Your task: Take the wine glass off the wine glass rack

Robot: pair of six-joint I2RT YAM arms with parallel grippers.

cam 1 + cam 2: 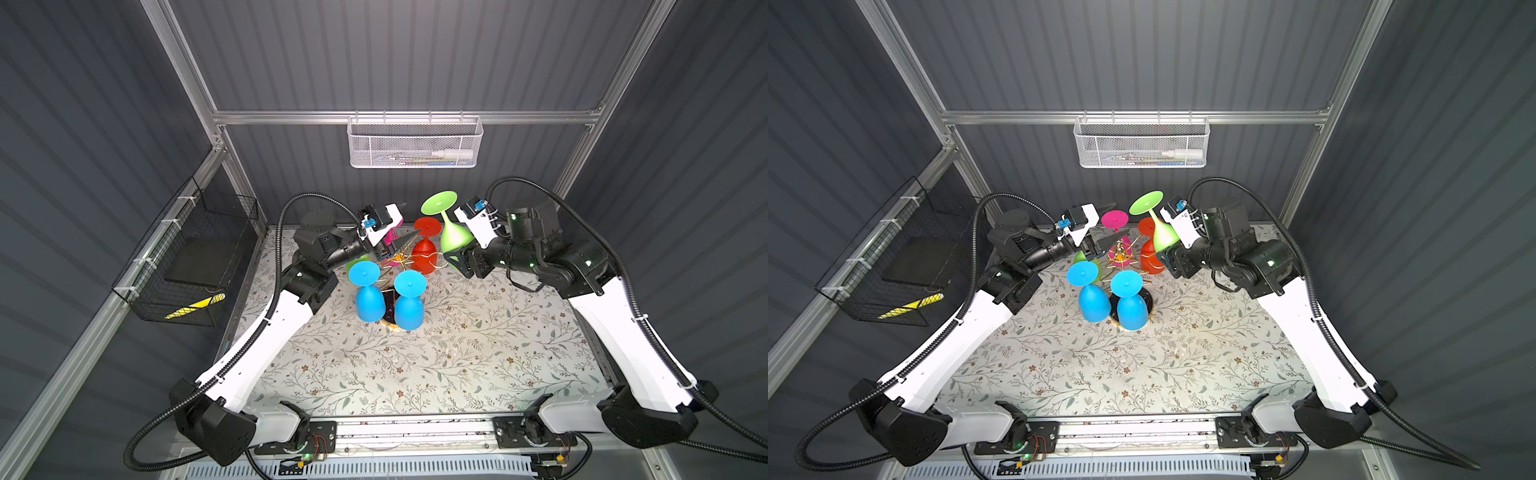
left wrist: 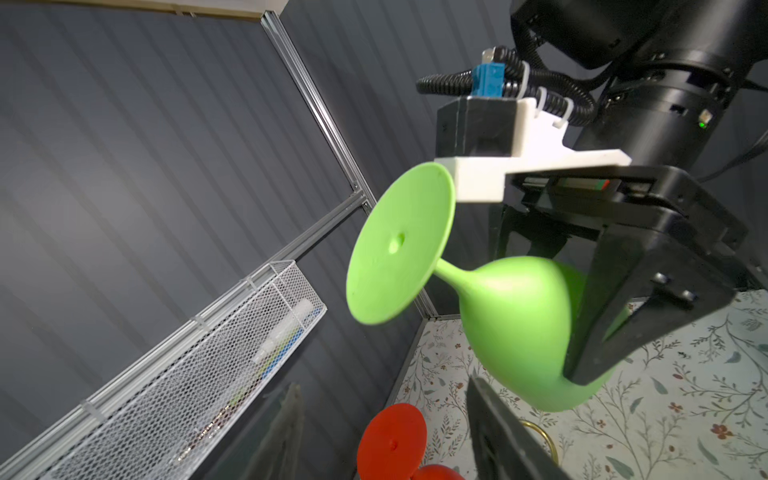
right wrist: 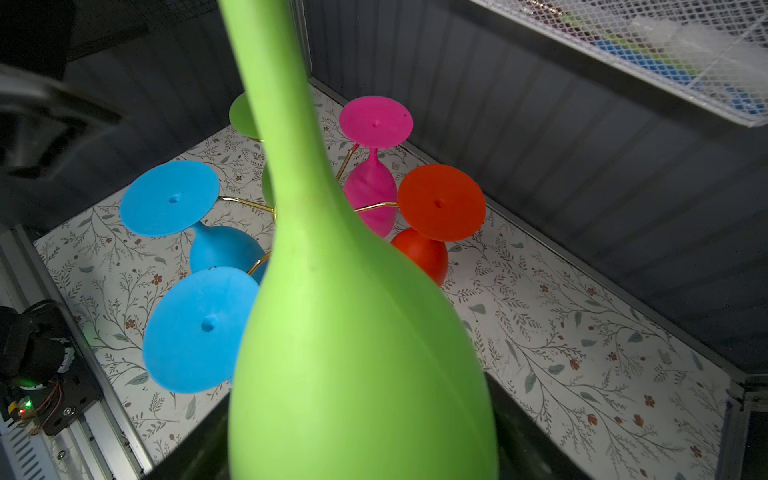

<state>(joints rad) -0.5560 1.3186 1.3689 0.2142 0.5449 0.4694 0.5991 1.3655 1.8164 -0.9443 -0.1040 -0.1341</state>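
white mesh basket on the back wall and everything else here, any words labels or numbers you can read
No readable text in any view.
white mesh basket: any print on the white marker inside is too small and blurred to read.
yellow and black striped piece: stripes only, no words.
green wine glass: plain, no marking.

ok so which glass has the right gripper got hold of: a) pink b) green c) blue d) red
b: the right gripper grips the bowl of the green wine glass, which is held tilted beside the wine glass rack.
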